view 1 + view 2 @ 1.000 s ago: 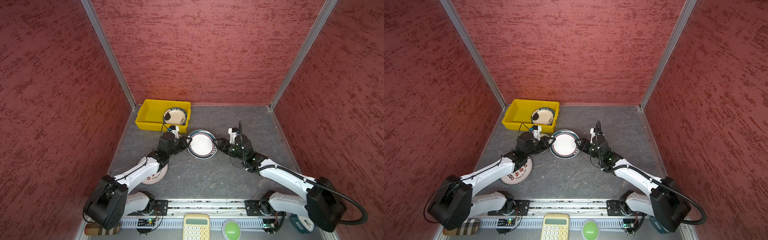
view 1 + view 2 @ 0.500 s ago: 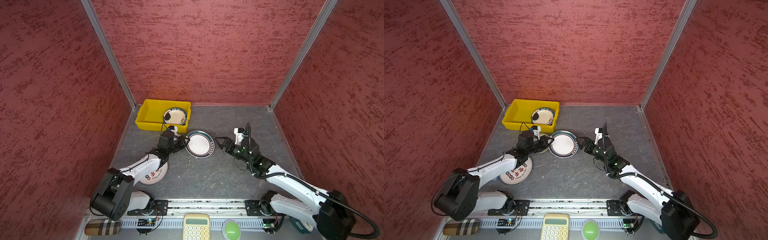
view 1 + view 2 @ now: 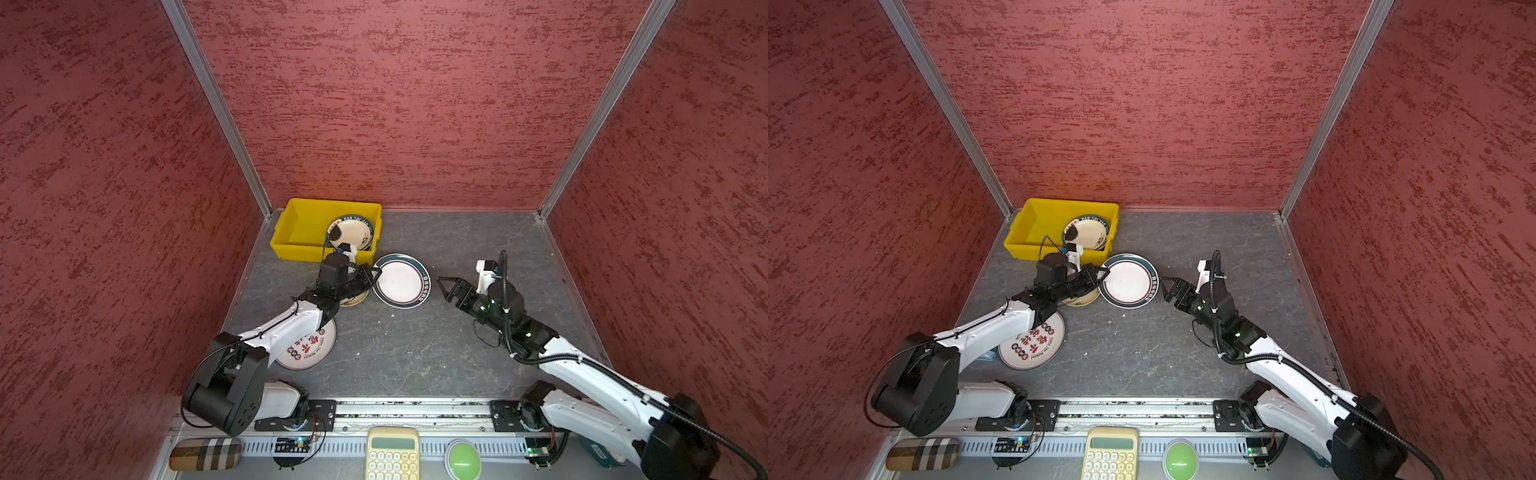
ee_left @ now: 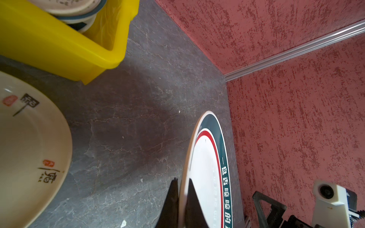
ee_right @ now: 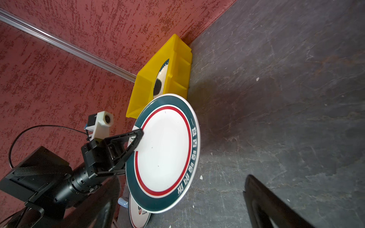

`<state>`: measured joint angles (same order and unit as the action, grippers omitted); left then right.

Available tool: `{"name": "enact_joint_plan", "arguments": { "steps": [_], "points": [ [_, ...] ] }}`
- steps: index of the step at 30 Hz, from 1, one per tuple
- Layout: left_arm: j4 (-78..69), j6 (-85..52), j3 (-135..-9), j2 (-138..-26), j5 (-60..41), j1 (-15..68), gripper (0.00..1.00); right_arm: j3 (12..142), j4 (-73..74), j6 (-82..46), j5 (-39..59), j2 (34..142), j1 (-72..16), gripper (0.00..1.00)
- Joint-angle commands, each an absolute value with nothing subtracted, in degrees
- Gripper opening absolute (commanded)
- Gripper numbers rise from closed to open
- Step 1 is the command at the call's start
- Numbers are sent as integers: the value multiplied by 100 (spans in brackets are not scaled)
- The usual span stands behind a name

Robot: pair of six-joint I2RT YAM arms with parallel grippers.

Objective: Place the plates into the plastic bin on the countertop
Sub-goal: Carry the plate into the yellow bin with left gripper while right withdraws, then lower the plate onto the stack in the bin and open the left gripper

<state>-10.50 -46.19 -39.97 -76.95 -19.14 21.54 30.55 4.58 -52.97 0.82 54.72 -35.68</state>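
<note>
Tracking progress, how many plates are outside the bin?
3: green-rimmed plate in the left claw, cream plate beneath it, red-lettered plate under the left arm. Others may be hidden.

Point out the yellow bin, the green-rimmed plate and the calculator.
yellow bin [image 3: 302,227]: in a top view, bare inner floor.
green-rimmed plate [image 3: 401,282]: in a top view, white centre.
calculator [image 3: 392,455]: in a top view, keypad.

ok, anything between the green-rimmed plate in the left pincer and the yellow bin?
Nothing visible. The green-rimmed plate, held at its rim by the left pincer, is right beside the yellow bin. Only the bin's near wall to clear; stacked plates fill its right end.
</note>
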Motion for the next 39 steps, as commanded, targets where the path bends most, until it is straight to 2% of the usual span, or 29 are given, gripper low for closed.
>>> {"name": "enact_joint_plan", "arguments": {
  "steps": [1, 10, 17, 29, 39],
  "points": [
    [-918, -4409, -4278, -7523, -1845, 1906, 0, 2905, 409, -5204, -129, 5272, -3586, 99],
    [-54, -4019, -4873, -7109, -1489, 722, 0, 2606, 461, -5236, -167, 4988, -3583, 99],
    [38, -3863, -5058, -7072, -1244, 156, 0, 2440, 593, -5343, -145, 4915, -3586, 99],
    [-147, -3724, -5876, -8160, -1207, -298, 0, 2097, 669, -5335, -248, 4419, -3585, 99],
    [-56, -3663, -7054, -9648, -1268, -416, 0, 1982, 513, -5349, -334, 4141, -3586, 99]
  ]
}}
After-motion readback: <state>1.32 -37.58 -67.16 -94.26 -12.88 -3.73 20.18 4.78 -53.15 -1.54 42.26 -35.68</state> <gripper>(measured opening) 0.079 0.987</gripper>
